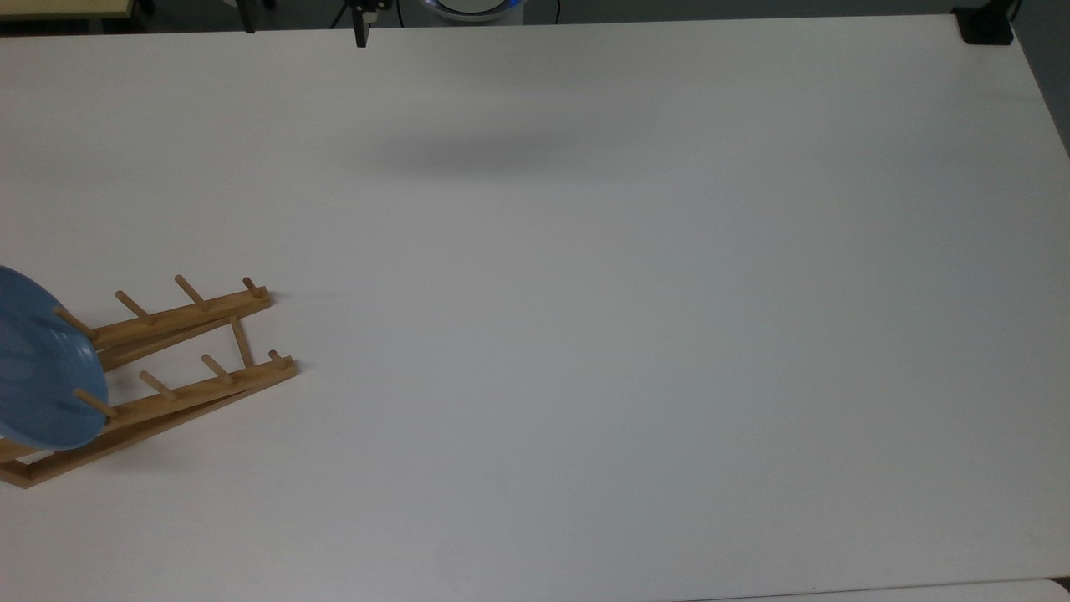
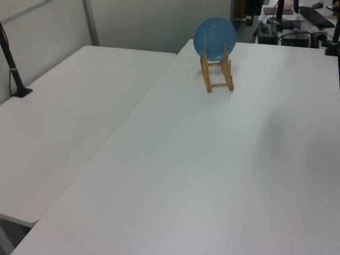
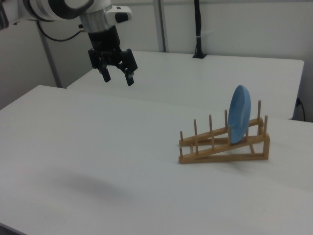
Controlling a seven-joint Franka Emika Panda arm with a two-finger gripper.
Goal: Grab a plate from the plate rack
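The light-blue plate (image 1: 42, 376) stands on edge between the pegs at the raised end of the wooden plate rack (image 1: 192, 311), at the top view's left edge. In the left view the plate (image 2: 214, 37) faces the camera at the table's far end, above the rack (image 2: 217, 74). In the right view the plate (image 3: 239, 115) shows edge-on in the rack (image 3: 220, 147). My gripper (image 3: 118, 79) hangs open and empty high above the table, far to the rack's left in the right view. One of its fingers (image 1: 361, 35) pokes in at the top view's upper edge.
The rack sits on a wide white table (image 1: 585, 334). A second white table (image 2: 58, 122) adjoins it, carrying a black pole (image 2: 13, 69). A black mount (image 1: 985, 25) sits at the top view's upper right corner. Cables and gear (image 2: 297, 21) lie beyond the table's far end.
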